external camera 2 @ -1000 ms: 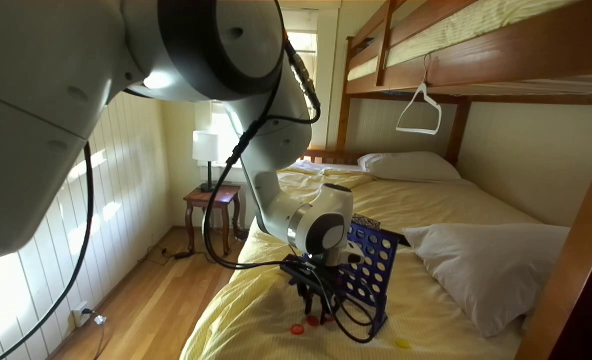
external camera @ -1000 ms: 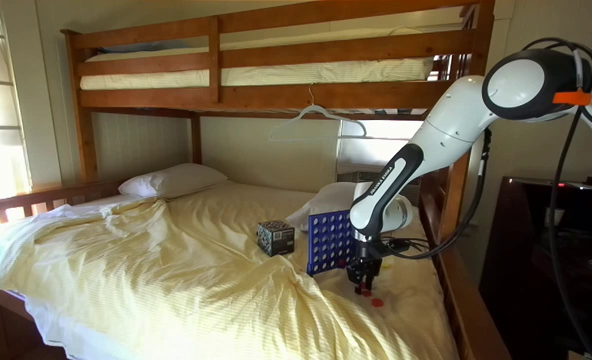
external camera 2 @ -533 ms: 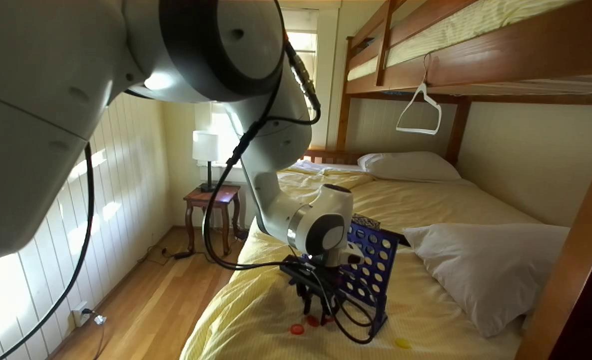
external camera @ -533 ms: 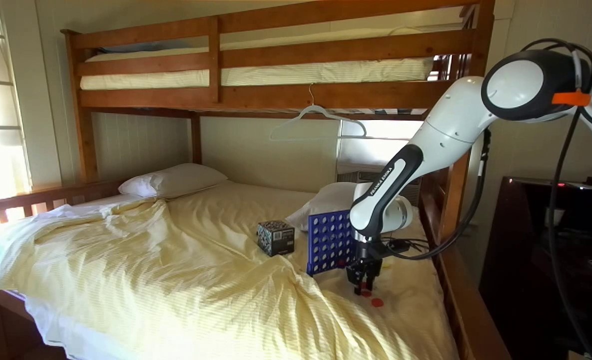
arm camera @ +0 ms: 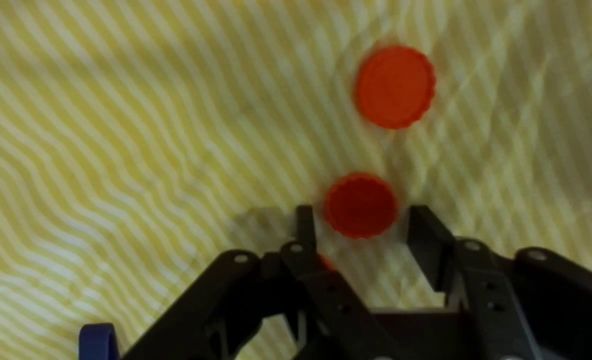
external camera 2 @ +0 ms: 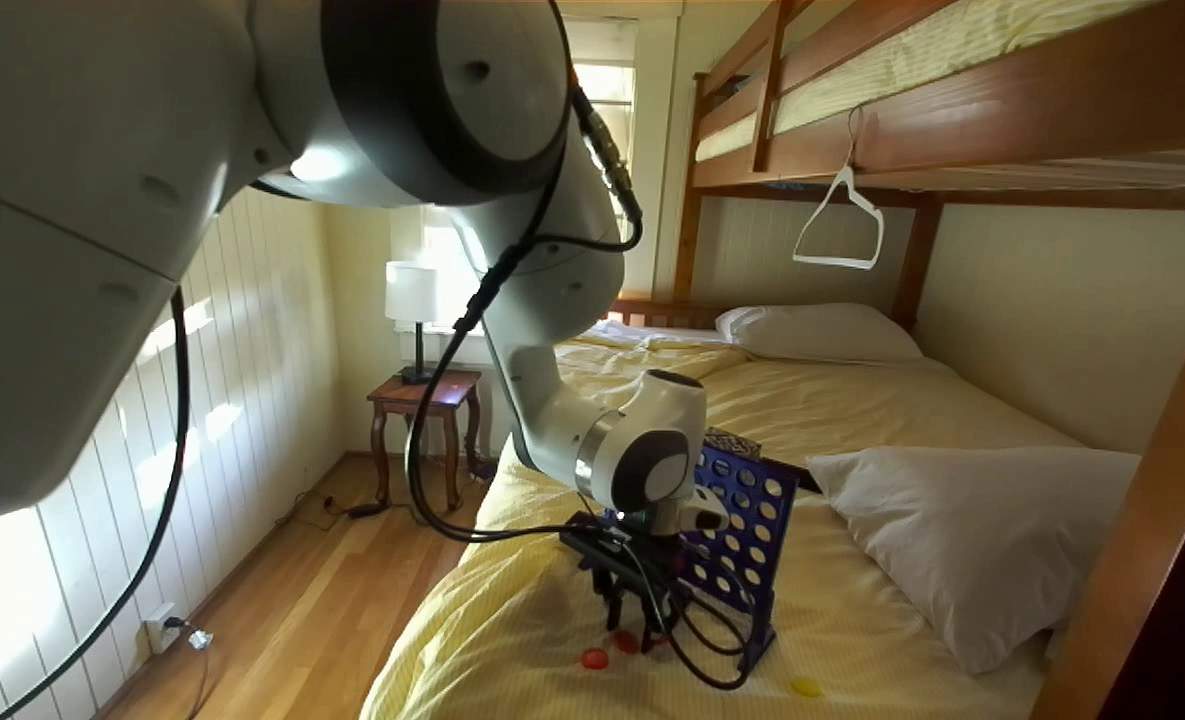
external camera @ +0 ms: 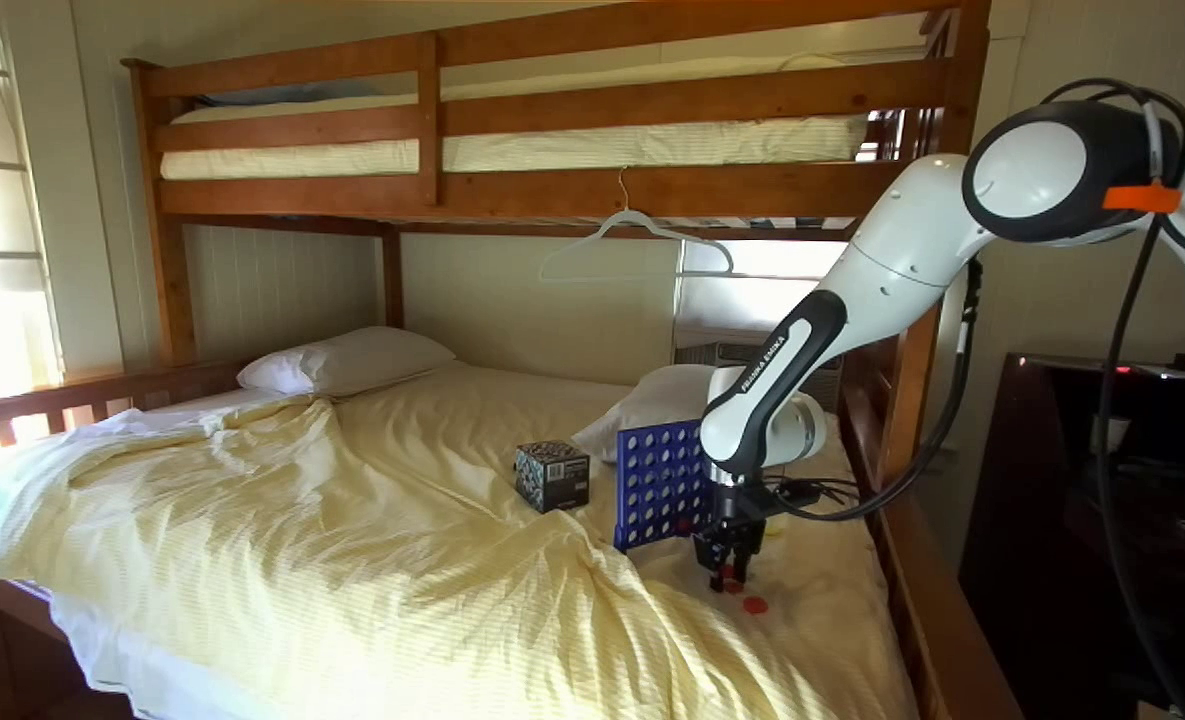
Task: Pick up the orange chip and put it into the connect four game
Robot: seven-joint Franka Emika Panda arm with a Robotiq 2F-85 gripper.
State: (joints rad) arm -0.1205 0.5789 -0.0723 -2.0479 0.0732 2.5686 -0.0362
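Note:
My gripper (arm camera: 363, 216) is open in the wrist view, with an orange chip (arm camera: 360, 205) between its fingertips and a small gap on each side. A second orange chip (arm camera: 395, 87) lies farther out. A sliver of a third (arm camera: 327, 262) shows behind a finger. In an exterior view the gripper (external camera: 728, 581) points down, low over the bed by the chips. An orange chip (external camera 2: 625, 641) also shows by the fingertips from another side. The blue connect four game (external camera: 662, 485) stands upright beside the gripper, partly hidden by the arm; it shows in both exterior views (external camera 2: 747, 515).
A dark patterned box (external camera: 552, 476) stands past the game. A yellow chip (external camera 2: 806, 687) lies near the game's foot. A pillow (external camera 2: 982, 530) is close by. Rumpled yellow bedding (external camera: 432, 580) covers the bed. A wooden rail (external camera: 937, 610) runs along the bed's edge.
My gripper has sunk very slightly toward the bed over the last second. The chips and the game have not moved.

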